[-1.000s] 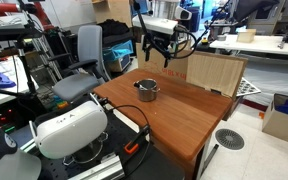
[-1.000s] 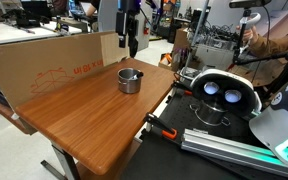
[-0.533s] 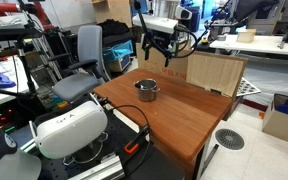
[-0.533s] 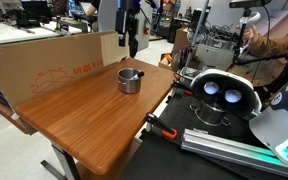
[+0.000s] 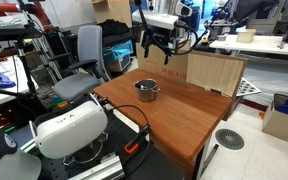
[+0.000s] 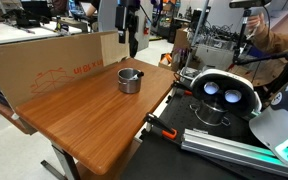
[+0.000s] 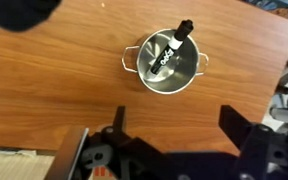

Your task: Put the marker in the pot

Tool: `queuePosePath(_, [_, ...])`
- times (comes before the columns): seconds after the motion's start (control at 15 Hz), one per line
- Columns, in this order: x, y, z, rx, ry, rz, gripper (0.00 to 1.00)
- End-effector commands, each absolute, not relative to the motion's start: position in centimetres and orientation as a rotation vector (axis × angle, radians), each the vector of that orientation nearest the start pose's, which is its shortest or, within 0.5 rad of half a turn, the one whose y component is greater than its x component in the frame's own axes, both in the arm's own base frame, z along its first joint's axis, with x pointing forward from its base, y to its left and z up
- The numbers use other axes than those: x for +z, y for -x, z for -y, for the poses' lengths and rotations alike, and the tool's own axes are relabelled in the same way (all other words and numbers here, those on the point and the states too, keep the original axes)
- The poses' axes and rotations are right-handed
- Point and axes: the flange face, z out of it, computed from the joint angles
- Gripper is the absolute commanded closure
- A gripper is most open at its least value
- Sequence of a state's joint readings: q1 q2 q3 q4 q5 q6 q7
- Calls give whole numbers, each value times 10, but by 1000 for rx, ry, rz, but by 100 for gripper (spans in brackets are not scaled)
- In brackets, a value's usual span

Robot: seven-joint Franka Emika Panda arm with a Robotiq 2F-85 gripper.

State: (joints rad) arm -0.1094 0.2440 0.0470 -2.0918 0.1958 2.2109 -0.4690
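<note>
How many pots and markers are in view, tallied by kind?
pot: 1
marker: 1, lying in the pot
Total: 2

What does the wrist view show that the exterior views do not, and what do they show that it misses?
Only the wrist view: the whole length of the marker lying inside the pot. Only the exterior views: how high the gripper hangs above the table, and a cardboard box behind it. Both: the pot standing on the wooden table, the marker's dark cap poking past the rim, and the gripper open.
</note>
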Motion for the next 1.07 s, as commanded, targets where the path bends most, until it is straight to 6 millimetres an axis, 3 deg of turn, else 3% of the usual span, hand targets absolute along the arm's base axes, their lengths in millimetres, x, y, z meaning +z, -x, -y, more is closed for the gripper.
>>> queuePosePath(0.0, [316, -553, 26, 89, 2920, 444, 0])
queuePosePath(0.2, [327, -546, 27, 63, 2921, 455, 0])
queuePosePath(0.27, [321, -555, 27, 68, 2928, 436, 0])
queuePosePath(1.0, [324, -549, 27, 68, 2929, 439, 0])
